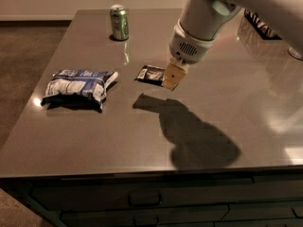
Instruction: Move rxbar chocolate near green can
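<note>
The rxbar chocolate (149, 74), a small dark bar with a white end patch, hangs a little above the grey table (94, 136), with its shadow on the tabletop below it. My gripper (170, 77) is shut on the bar's right end, with tan fingertips (172, 74) under the white wrist. The green can (119, 22) stands upright at the table's far left, well beyond the bar and to its left.
A puffy blue-and-white chip bag (78, 85) lies at the left of the table. A clear container (258, 30) stands at the far right. The table's front edge and the dark drawers (142, 200) are at the bottom.
</note>
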`<state>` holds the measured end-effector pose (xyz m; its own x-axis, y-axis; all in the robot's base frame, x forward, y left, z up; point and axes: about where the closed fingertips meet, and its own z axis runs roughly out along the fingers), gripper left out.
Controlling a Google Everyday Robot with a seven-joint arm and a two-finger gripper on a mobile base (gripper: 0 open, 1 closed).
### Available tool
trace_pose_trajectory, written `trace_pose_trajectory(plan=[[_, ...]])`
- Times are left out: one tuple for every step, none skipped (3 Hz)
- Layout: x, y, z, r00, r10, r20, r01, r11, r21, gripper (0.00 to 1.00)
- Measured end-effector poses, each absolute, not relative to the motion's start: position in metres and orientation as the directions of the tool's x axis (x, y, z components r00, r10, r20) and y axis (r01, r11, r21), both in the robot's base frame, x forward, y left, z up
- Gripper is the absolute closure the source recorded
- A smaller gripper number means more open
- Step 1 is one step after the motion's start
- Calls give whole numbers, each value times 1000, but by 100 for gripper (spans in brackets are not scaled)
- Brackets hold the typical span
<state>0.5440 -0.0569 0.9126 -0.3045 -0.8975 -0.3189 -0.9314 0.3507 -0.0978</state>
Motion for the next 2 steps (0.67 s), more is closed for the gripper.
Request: trace_pose_trajectory(plan=[[556,-60,911,-387,-864,-321,-894,437,-99,100],[595,-67,907,-515,-794,-324,-815,571,-105,100]])
